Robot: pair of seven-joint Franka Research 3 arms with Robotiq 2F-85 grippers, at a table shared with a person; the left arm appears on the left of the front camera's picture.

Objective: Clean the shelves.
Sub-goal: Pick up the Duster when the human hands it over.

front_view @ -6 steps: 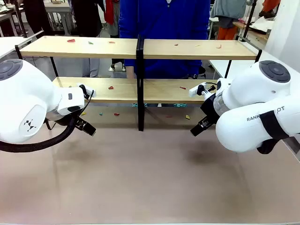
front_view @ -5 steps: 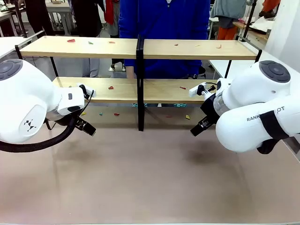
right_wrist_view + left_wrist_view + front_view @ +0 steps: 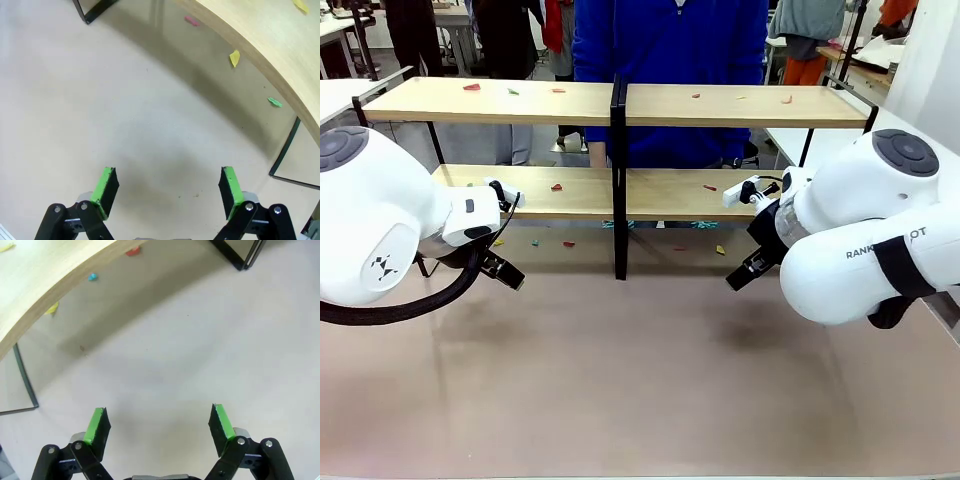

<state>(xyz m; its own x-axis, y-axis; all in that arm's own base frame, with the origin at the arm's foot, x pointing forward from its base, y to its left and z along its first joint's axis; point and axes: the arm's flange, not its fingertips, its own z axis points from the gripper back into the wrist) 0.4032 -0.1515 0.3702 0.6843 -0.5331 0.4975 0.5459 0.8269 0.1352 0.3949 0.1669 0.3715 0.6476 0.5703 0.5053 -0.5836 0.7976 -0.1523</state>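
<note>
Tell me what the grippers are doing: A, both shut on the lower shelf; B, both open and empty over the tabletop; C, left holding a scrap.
B: the wrist views show the left gripper and the right gripper with jaws wide apart, nothing between them, bare tabletop beneath.

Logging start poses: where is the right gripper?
Front view: the right gripper hangs open right of centre, above the table, before the shelves' lower board.
</note>
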